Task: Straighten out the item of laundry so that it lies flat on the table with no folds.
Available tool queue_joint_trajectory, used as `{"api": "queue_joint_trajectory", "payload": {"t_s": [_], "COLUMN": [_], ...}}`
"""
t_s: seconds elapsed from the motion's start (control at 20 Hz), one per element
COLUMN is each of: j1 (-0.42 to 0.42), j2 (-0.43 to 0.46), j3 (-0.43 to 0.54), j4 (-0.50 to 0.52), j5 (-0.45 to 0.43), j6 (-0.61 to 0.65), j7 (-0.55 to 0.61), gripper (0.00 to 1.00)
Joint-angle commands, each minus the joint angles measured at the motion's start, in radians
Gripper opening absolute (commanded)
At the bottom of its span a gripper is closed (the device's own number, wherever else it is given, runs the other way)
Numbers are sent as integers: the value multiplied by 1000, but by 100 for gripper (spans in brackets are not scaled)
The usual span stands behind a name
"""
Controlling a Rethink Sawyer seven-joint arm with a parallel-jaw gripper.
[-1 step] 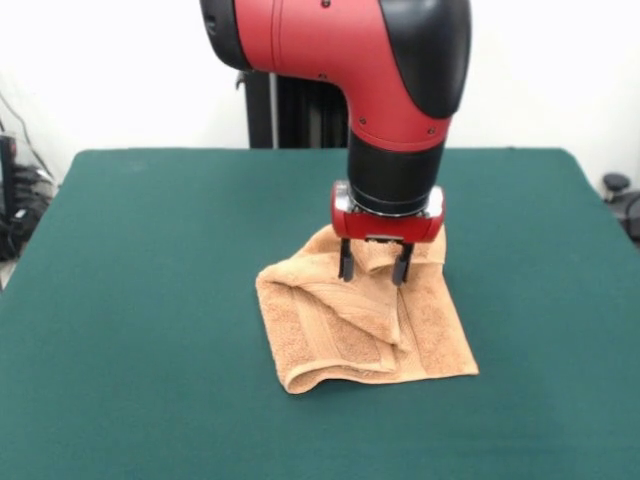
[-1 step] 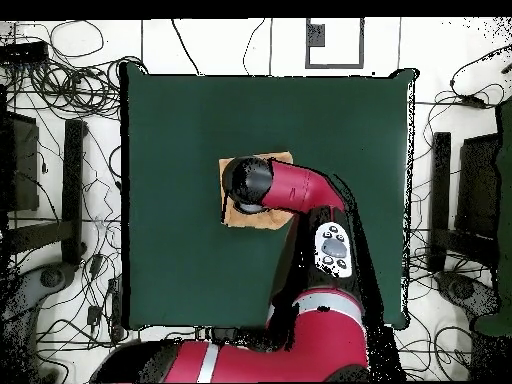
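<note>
Gripper [image 1: 373,270] was down at the middle of the front view, my two fingers [image 1: 346,262] spread apart and straddling a raised ridge of the towel [image 1: 350,330], which lay rumpled and folded mid-table [image 1: 130,300]. Risk, as I judged it: closing there could pinch two layers and drag the whole cloth instead of opening it. Overhead, my arm covered most of the towel, so its folds and far edge were hidden, and I could not find its tag.
</note>
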Motion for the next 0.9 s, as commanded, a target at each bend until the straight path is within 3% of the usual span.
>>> {"api": "queue_joint_trajectory", "payload": {"t_s": [0.05,0.9], "j1": [35,21], "j2": [61,78], "j3": [104,128], "j4": [63,108], "j5": [23,25], "j6": [-7,-46], "j7": [162,153], "gripper": [100,100]}}
